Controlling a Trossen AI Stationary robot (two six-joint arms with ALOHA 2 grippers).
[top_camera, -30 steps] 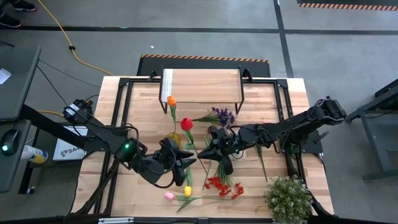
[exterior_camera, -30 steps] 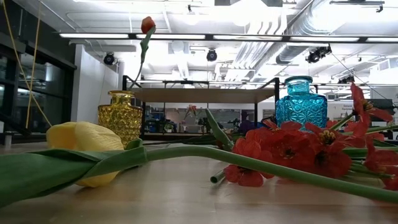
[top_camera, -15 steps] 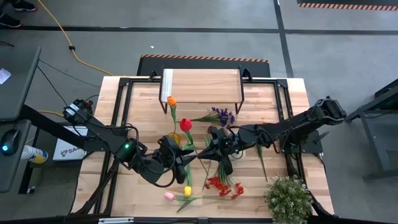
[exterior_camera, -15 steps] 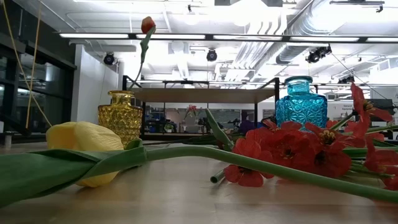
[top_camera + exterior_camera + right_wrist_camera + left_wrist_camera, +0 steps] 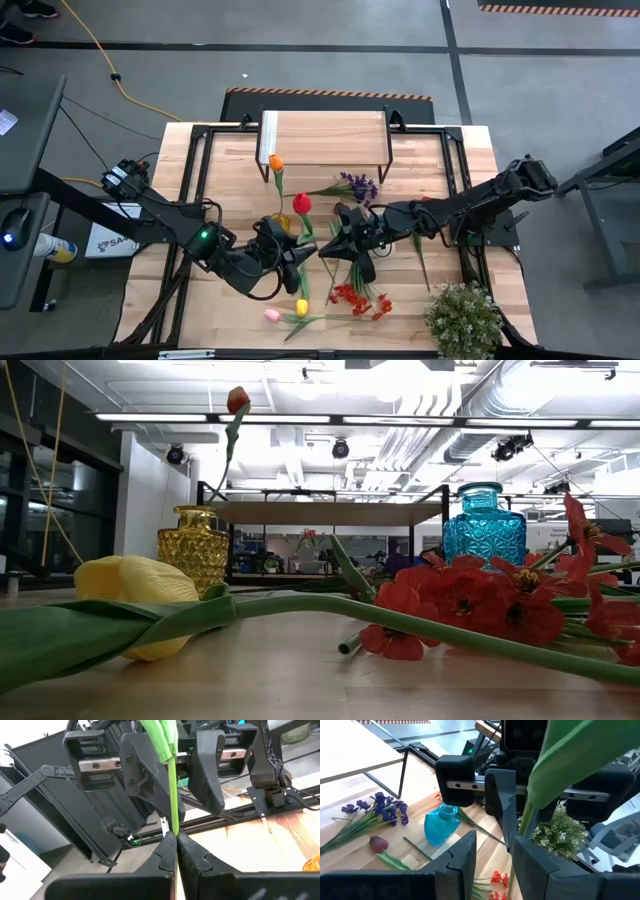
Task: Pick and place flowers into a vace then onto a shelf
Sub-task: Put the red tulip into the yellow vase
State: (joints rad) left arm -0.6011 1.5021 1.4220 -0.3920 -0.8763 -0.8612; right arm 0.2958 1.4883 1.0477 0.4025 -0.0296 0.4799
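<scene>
While the right gripper [image 5: 175, 842] pinches a green stem [image 5: 171, 795] between closed fingers, the left gripper [image 5: 492, 850] faces it with fingers spread around that stem. Both meet mid-table, well in front of the shelf [image 5: 325, 137].

A bushy potted plant [image 5: 463, 320] sits at the table's [image 5: 430, 160] near right corner. Off the table's left side lie a yellow cable [image 5: 95, 60] and a computer mouse [image 5: 12, 227].
</scene>
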